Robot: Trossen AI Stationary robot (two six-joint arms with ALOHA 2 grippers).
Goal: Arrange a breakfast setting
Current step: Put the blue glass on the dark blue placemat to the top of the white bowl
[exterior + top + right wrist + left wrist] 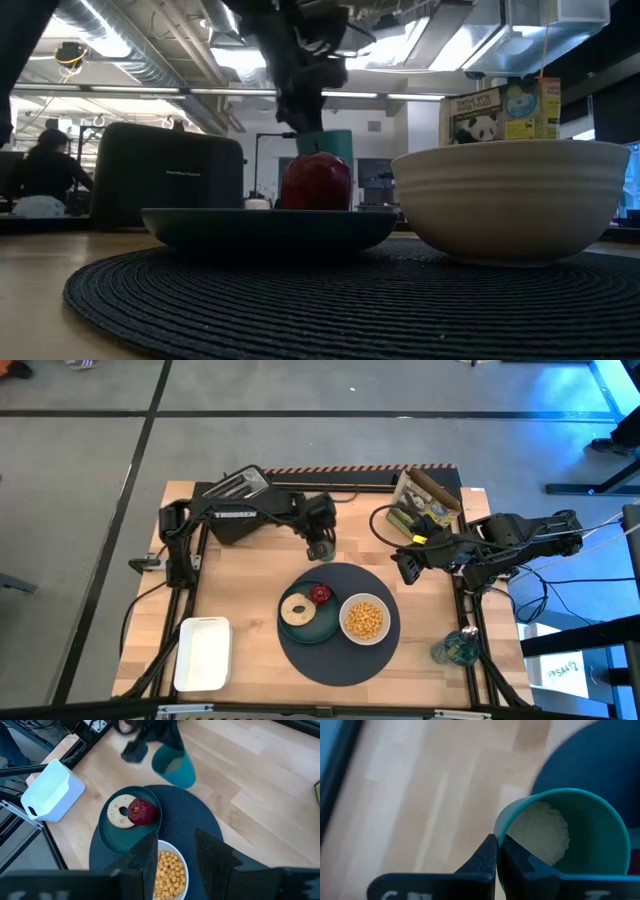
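Observation:
A dark round mat (335, 660) lies on the table's near middle. On it stand a teal plate (308, 628) with a bagel (296, 610) and a red fruit (320, 595), and a white bowl (363, 619) of yellow cereal. My left gripper (320, 545) is shut on the small green cup (570, 835) just beyond the mat's far edge; the cup also shows in the right wrist view (172, 765). My right gripper (403, 567) is open and empty, to the right of the cup, above the mat's far right side. No orange-handled spoon shows. My left gripper holds the cup by its rim (499, 826), pinched between the two fingers, one at the outside of the wall and one at the inside. The fingers come from above, pointing down. The cup hangs tilted below them; its bottom is clear of the table.
A black toaster (235, 500) stands at the far left and a cereal box (425, 500) at the far right. A white rectangular tray (203, 652) lies at the near left. A glass thing (455, 648) stands at the near right edge.

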